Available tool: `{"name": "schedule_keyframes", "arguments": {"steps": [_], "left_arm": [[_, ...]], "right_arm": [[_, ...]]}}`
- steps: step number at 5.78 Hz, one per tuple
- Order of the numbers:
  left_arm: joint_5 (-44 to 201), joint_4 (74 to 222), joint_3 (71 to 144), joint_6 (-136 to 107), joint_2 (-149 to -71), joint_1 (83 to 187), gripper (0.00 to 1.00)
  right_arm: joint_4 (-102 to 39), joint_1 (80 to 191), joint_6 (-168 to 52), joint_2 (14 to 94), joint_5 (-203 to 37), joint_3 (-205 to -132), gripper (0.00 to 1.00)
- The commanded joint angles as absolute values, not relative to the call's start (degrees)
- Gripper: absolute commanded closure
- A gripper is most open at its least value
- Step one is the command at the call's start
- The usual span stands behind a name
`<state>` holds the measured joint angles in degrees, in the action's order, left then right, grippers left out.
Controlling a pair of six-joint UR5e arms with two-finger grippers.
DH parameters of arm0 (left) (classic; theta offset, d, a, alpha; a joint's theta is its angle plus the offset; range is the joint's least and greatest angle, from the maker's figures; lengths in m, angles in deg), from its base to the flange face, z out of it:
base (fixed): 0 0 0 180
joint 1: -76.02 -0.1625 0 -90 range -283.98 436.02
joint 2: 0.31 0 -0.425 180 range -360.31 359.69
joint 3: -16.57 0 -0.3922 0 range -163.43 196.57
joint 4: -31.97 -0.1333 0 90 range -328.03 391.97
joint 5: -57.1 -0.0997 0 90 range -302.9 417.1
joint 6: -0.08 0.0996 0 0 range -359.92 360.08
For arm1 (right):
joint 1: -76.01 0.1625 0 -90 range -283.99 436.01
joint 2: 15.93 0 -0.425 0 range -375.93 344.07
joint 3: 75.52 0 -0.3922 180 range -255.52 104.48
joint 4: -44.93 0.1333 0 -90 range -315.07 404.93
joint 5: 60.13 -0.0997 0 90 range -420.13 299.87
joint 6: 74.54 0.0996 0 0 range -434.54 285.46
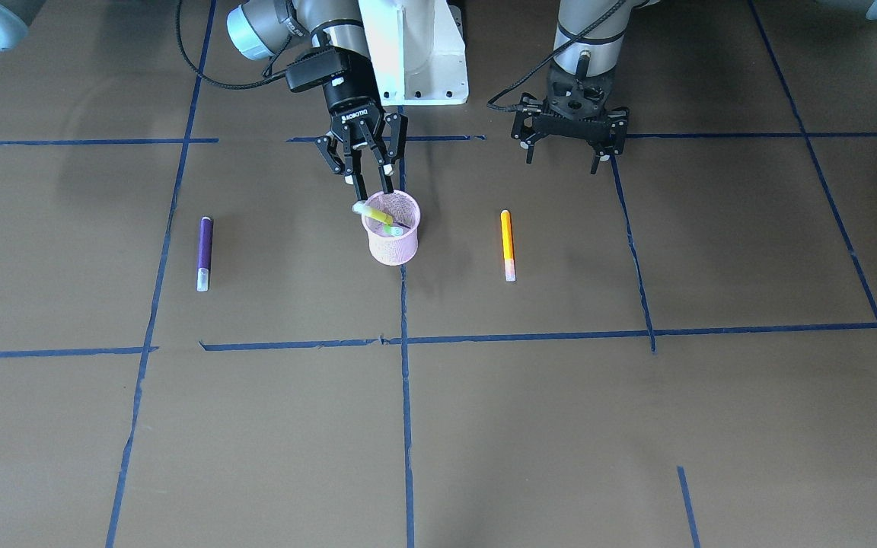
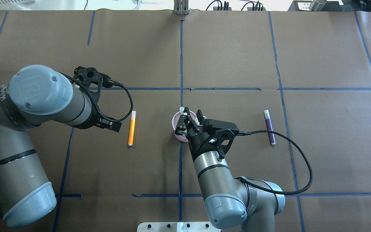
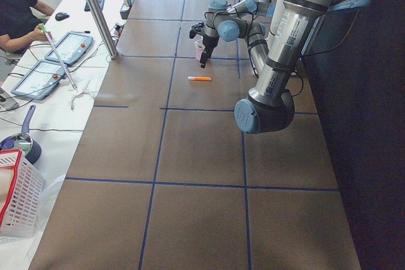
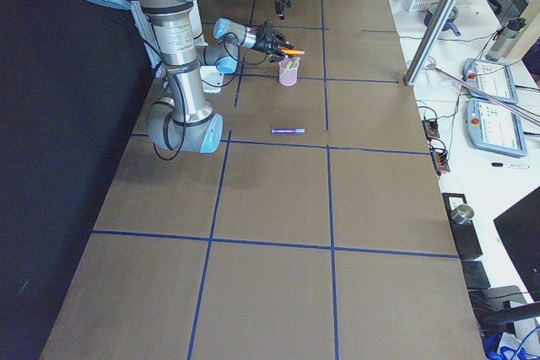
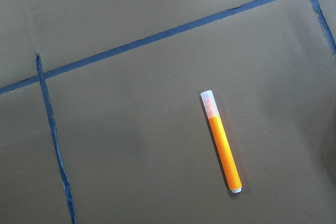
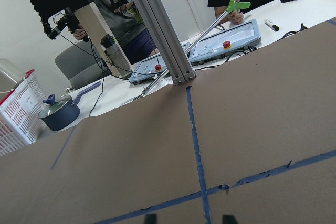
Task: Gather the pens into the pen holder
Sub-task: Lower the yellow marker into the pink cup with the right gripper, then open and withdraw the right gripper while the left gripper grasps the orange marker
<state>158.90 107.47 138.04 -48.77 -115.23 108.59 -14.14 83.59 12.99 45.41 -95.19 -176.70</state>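
The right gripper (image 1: 368, 185) hangs directly over the pink wire-mesh pen holder (image 1: 394, 237), tilted well off straight down; its jaws stand partly open, and in the wrist view the two fingertips (image 6: 228, 216) are apart with nothing between them; the green pen (image 1: 376, 216) is just below those fingers, already inside the holder, leaning, with its pale cap end poking over the rim; whether a finger touches it I cannot tell; the holder stands upright on the brown table (image 1: 530, 426), on a blue tape line (image 1: 406, 396).

The purple pen (image 1: 205, 253) lies flat on the table well apart from the right gripper, off to its outer side, away from the other arm; its pale cap end points away from the robot's base.

The left gripper (image 1: 562, 161) hovers above the table, pointing down, jaws spread wide and gripping nothing; the orange pen (image 1: 508, 245) lies flat on the table below it, offset toward the pen holder, between the two grippers and nearer the left one; its pale cap end also points away from the base; the left wrist view shows it untouched, apart from the tape lines.
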Motion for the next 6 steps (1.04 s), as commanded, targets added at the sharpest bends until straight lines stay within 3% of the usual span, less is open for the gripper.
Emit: {"name": "schedule_keyframes", "arguments": {"steps": [1, 4, 6], "left_arm": [[159.0, 107.6, 137.1, -48.9, -115.3, 108.5, 0.01], [171.7, 114.2, 129.2, -51.6, -115.9, 110.5, 0.03], [172.4, 121.4, 121.0, -59.7, -118.2, 110.6, 0.03]], "right_arm": [[-14.5, 83.8, 13.0, 45.5, -94.9, -177.8, 0.00], [-14.5, 85.9, 12.7, 48.9, -100.0, -184.1, 0.01], [-16.3, 90.0, 9.9, 57.1, -114.6, -192.0, 0.02]]}}
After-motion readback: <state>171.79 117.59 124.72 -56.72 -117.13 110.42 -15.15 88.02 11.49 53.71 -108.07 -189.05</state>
